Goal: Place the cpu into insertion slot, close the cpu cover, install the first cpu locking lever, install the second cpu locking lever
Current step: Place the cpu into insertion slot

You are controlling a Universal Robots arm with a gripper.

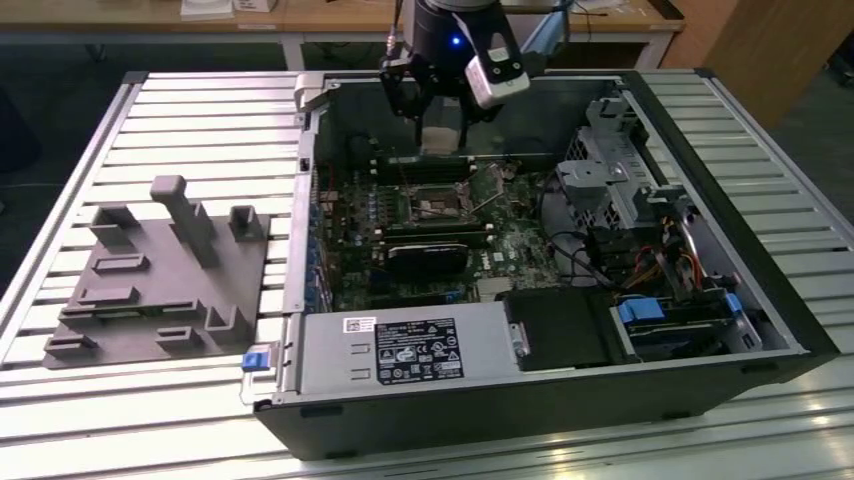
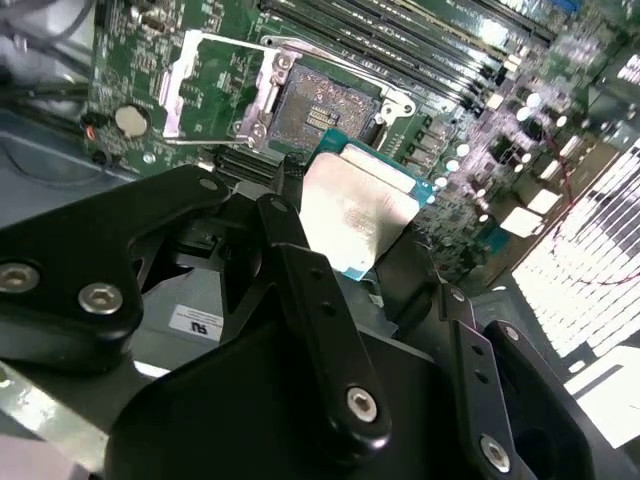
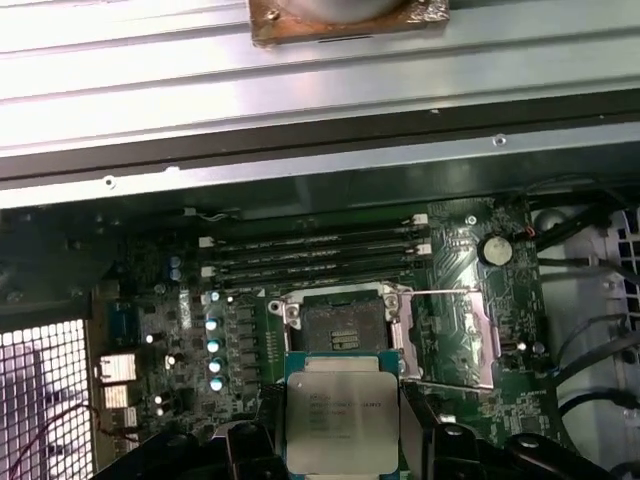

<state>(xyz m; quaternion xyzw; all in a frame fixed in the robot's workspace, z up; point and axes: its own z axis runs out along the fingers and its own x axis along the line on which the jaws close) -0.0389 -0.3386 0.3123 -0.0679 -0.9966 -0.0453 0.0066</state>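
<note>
The cpu (image 3: 343, 420) is a flat silver-topped chip with a teal edge, and my gripper (image 3: 343, 445) is shut on it, its black fingers (image 2: 290, 255) pressing on opposite sides. It hangs a little above the motherboard, just beside the bare insertion slot (image 3: 340, 326) rather than in it. In the second wrist view the cpu (image 2: 355, 212) sits close to the slot (image 2: 320, 112). The cpu cover (image 3: 452, 335) is swung open to one side of the slot, with the thin locking levers (image 3: 440, 293) raised. In the exterior view my gripper (image 1: 441, 140) hovers over the slot (image 1: 438, 207) inside the case.
The open computer case (image 1: 781, 320) walls in the board on all sides. Memory slots (image 3: 310, 255) run beside the socket. A black block (image 1: 427, 258), a power supply (image 1: 400, 350) and a drive cage (image 1: 607, 190) crowd the board. A grey fixture plate (image 1: 160, 270) lies on the exterior view's left.
</note>
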